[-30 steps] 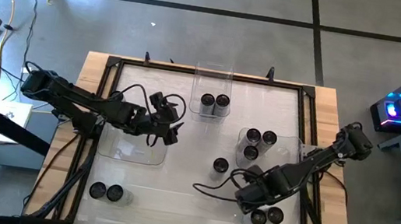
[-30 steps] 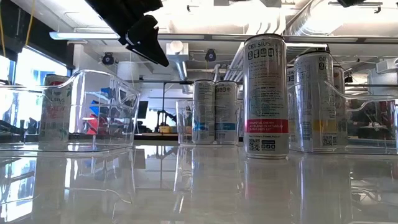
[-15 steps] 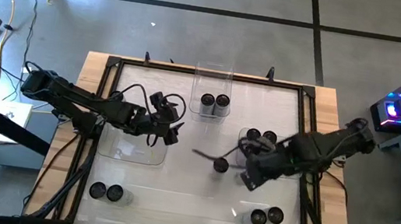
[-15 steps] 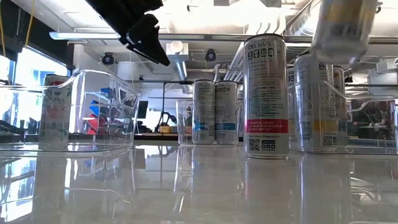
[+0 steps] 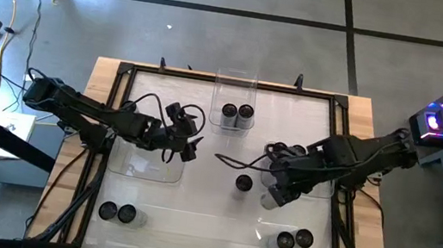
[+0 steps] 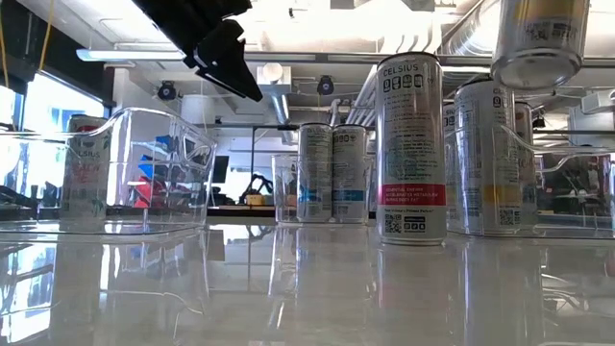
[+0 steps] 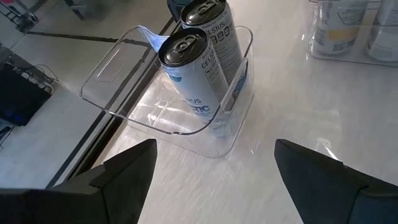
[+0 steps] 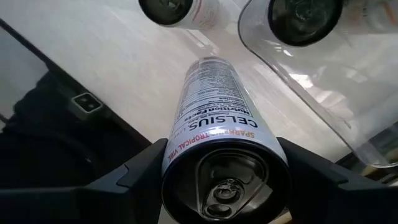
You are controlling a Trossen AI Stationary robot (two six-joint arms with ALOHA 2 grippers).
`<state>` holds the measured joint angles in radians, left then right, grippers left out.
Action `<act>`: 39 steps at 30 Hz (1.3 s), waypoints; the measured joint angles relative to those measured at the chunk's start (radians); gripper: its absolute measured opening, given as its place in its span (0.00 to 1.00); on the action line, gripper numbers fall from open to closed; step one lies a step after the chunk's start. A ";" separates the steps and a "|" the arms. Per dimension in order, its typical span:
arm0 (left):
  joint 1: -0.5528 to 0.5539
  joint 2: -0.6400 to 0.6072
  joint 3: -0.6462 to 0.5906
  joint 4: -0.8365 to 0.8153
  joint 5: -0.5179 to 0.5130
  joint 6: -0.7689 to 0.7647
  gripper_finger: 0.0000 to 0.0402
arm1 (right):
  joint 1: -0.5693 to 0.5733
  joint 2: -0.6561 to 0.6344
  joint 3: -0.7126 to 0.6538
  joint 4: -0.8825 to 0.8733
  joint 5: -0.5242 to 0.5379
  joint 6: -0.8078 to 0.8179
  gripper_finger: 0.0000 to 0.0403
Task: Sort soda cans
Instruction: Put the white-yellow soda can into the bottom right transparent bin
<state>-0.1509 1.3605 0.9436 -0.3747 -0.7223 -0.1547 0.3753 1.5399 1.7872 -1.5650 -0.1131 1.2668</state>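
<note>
The soda cans are slim cylinders with dark tops. My right gripper (image 5: 275,191) is shut on one soda can (image 6: 538,40), which hangs high above the table's right middle. A lone can (image 5: 243,182) stands on its base beside it. Two cans (image 5: 236,112) stand in the far clear tray (image 5: 236,81), and others (image 5: 287,153) in the right tray. Pairs stand near left (image 5: 116,212) and near right (image 5: 294,239). My left gripper (image 5: 190,143) hovers open at the left tray's (image 5: 139,165) edge, with nothing between its fingers (image 7: 124,177). My right gripper pinches the can's side wall just below the lid (image 8: 219,146) between its two fingers (image 8: 140,177), one on each side. The fingers come from above, pointing steeply down. The can hangs below them, lid up and slightly tilted, its base (image 6: 536,71) well clear of the table.
A black frame (image 5: 125,71) runs around the glossy white table top. Black cables (image 5: 234,159) trail from both wrists over the table's middle. The left tray holds nothing where my left gripper hovers. Bare table shows along the near middle (image 5: 198,225).
My right gripper has risen from the bare table at the near right with a can and swung toward the table's far edge and middle, tipping more steeply downward. The can has come up clear of the table and now hangs beside the lone can.
</note>
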 joint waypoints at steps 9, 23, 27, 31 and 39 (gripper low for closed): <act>0.000 0.000 0.000 -0.001 0.002 0.003 0.80 | 0.007 -0.193 -0.266 -0.009 -0.014 0.140 0.60; 0.000 0.000 0.000 0.017 0.008 0.002 0.80 | -0.132 -0.255 -0.329 -0.009 0.095 0.049 0.60; 0.000 0.000 0.000 0.018 0.011 0.002 0.80 | -0.182 -0.226 -0.330 -0.007 0.095 -0.024 0.60; 0.000 0.000 0.000 0.022 0.012 0.002 0.80 | -0.221 -0.171 -0.330 -0.006 0.084 -0.101 0.60; 0.000 0.000 0.000 0.022 0.013 0.002 0.80 | -0.264 -0.036 -0.330 -0.007 0.048 -0.306 0.60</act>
<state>-0.1509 1.3605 0.9436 -0.3527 -0.7090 -0.1532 0.1116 1.5037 1.4574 -1.5720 -0.0654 0.9612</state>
